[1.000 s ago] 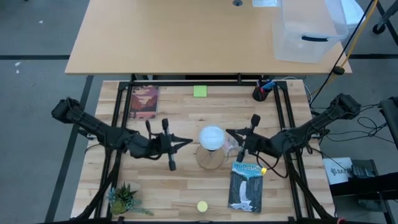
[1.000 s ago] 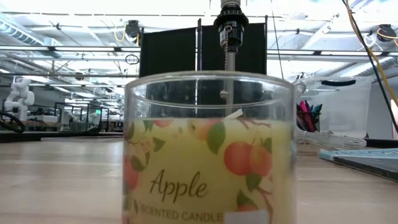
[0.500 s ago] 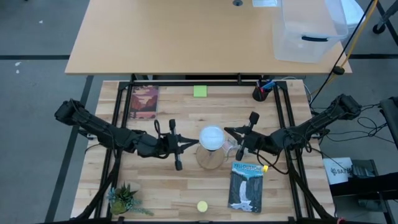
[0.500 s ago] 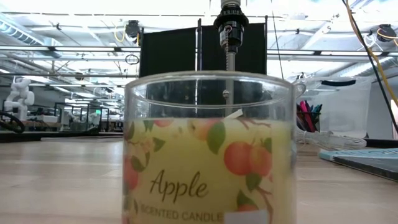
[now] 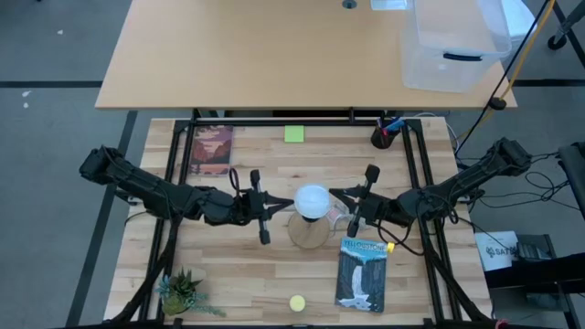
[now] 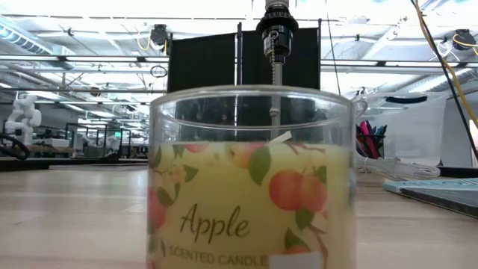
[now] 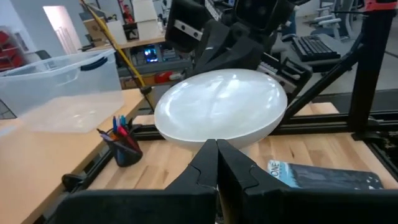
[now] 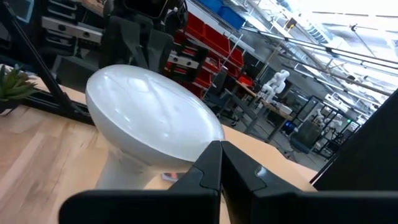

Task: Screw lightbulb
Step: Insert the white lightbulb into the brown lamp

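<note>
The white lightbulb stands upright atop a lamp. Its grey neck sits in the black socket, which tops a thin rod rising from the round wooden base. My left gripper is shut and level, its tips at the globe's left side. My right gripper is also shut and level, its tips at the globe's right side. Both grippers are out of the low view. My left gripper comes level from the table's left, and its shut fingertips reach the lower edge of the globe; I cannot tell whether they touch it. My right gripper comes level from the table's right, and its shut fingertips stand at the globe's lower side; whether they touch, I cannot tell.
An apple candle jar stands near the front edge and fills the low view. A book lies right of the base and another at far left. There is also a green note, a pen cup and a small plant.
My left gripper has moved toward the table's right, up to the lightbulb's left side, staying shut. The lightbulb and the lamp have kept their place.
</note>
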